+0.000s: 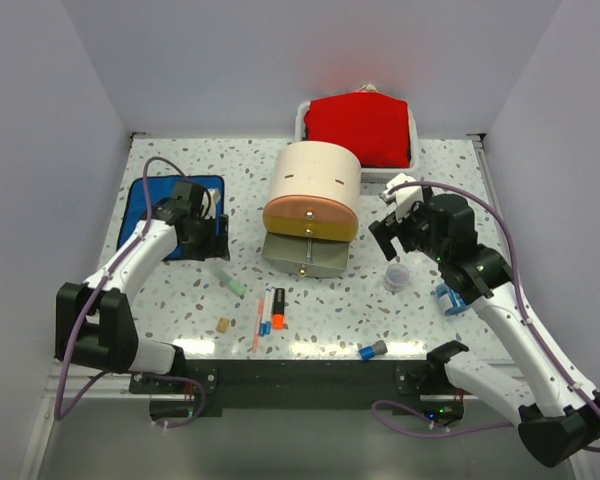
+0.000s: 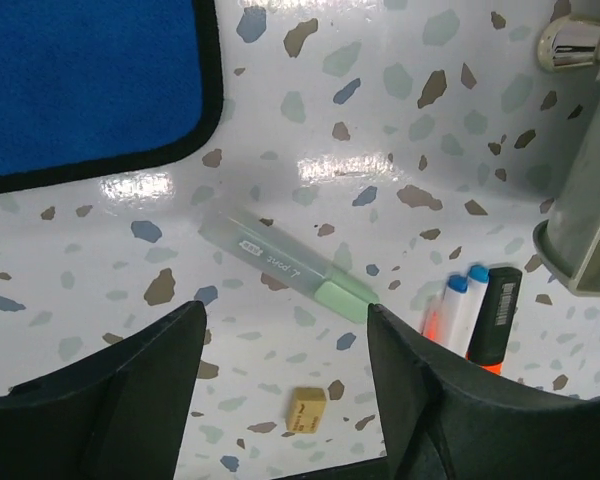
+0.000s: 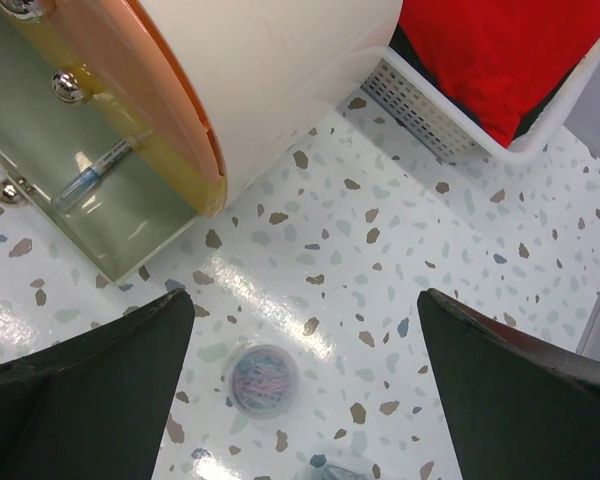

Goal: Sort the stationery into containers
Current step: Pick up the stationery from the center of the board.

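The cream drawer unit [image 1: 315, 180] stands mid-table with its lowest grey-green drawer [image 1: 305, 255] pulled open; in the right wrist view a pen [image 3: 95, 172] lies inside it. My left gripper [image 1: 210, 240] is open and empty above a clear marker with a green cap [image 2: 290, 268] and a tan eraser [image 2: 306, 410]. Two blue-capped pens [image 2: 458, 300] and an orange-and-black marker [image 2: 492, 320] lie beside them. My right gripper [image 1: 388, 240] is open and empty above a clear cup of paper clips [image 3: 263, 378]. A blue clip [image 1: 450, 298] and a blue-grey cap piece [image 1: 372, 350] lie near the front.
A blue cloth [image 1: 170, 205] lies under my left arm at the left. A white tray [image 1: 305, 115] with red cloth [image 1: 360, 128] stands at the back behind the unit. The drawer's corner [image 2: 590, 230] sits to the right of my left gripper.
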